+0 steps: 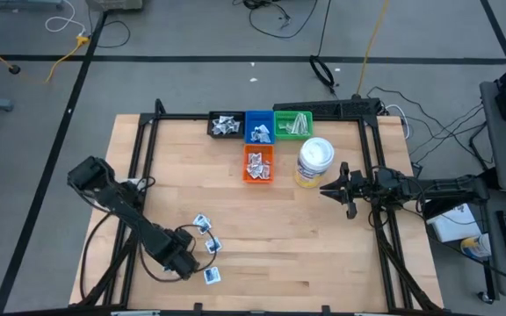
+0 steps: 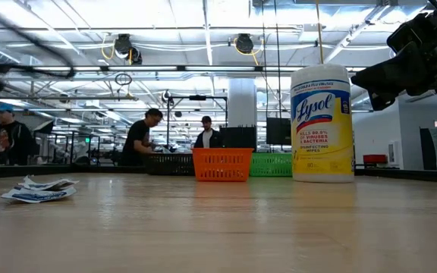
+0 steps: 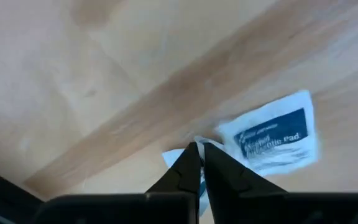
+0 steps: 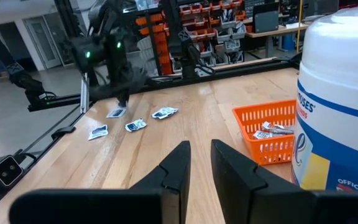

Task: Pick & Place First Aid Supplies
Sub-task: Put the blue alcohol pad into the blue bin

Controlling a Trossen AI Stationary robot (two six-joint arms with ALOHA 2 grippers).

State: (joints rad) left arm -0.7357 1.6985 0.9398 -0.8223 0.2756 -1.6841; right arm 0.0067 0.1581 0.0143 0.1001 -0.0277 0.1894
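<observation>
Wooden table (image 1: 323, 254): left gripper (image 3: 197, 149) pinches a white packet (image 3: 178, 159) near-left among loose packets (image 1: 209, 235); right gripper (image 4: 197, 149) hovers narrow by wipes canister (image 1: 314, 162).

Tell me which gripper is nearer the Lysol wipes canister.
Right. The right gripper hangs just beside the Lysol canister; the left gripper is far off, down among the loose packets.

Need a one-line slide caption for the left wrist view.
Left gripper shut on a white packet's edge, another blue-printed packet lying beside it on the wooden table.

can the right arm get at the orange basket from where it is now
Probably yes. The right gripper hangs beside the wipes tub, and the orange basket lies just past it, open on top; it would need to skirt the tub.
</observation>
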